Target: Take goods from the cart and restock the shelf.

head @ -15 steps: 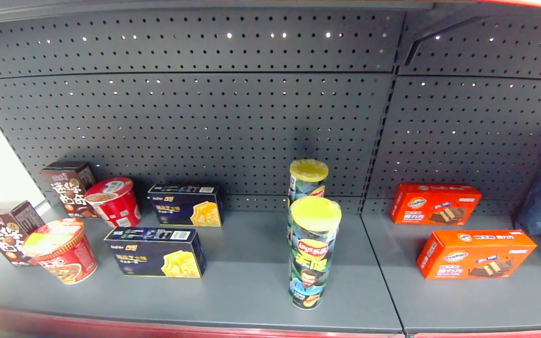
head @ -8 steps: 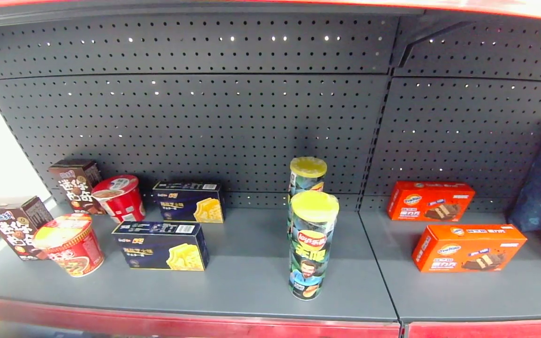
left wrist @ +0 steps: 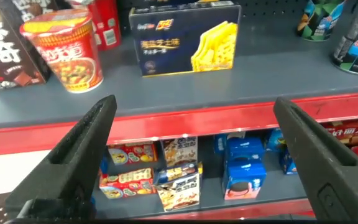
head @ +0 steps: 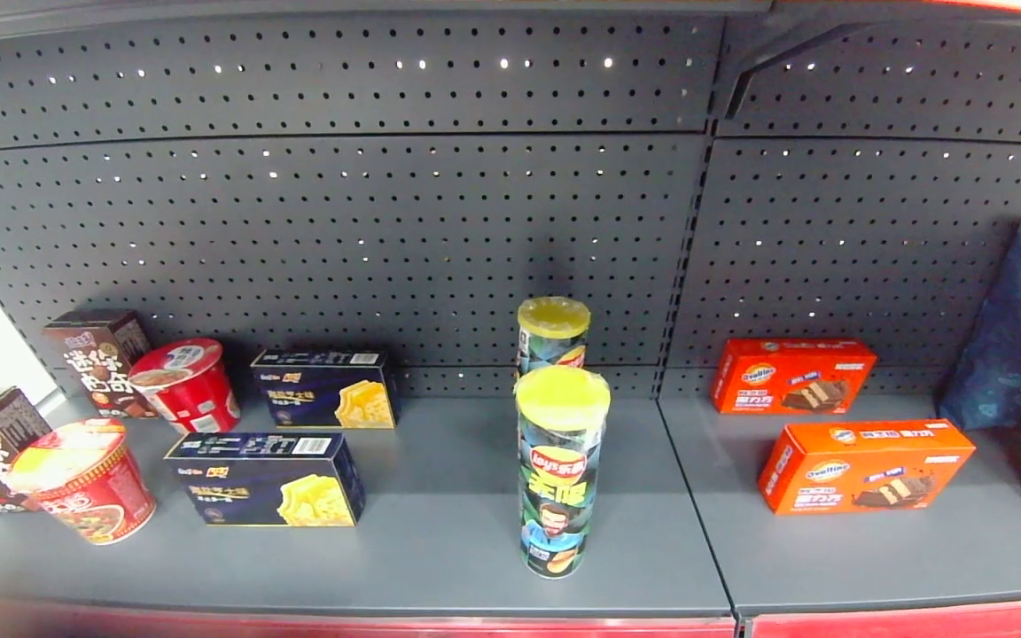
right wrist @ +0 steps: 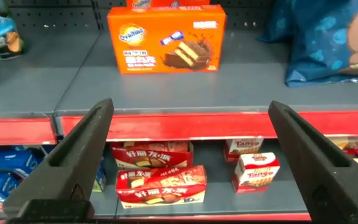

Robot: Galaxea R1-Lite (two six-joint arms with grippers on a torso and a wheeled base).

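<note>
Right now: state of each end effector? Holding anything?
Left end effector: open, holding nothing.
Right end effector: open, holding nothing.

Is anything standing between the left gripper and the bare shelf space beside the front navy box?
Nothing visible does. The left gripper, open, faces the shelf edge; the space between the front navy box and chip can is bare.

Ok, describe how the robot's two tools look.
Left tool and right tool look alike: each has two long, flat, matte dark grey fingers, broad at the base and tapering to blunt, angled tips.
</note>
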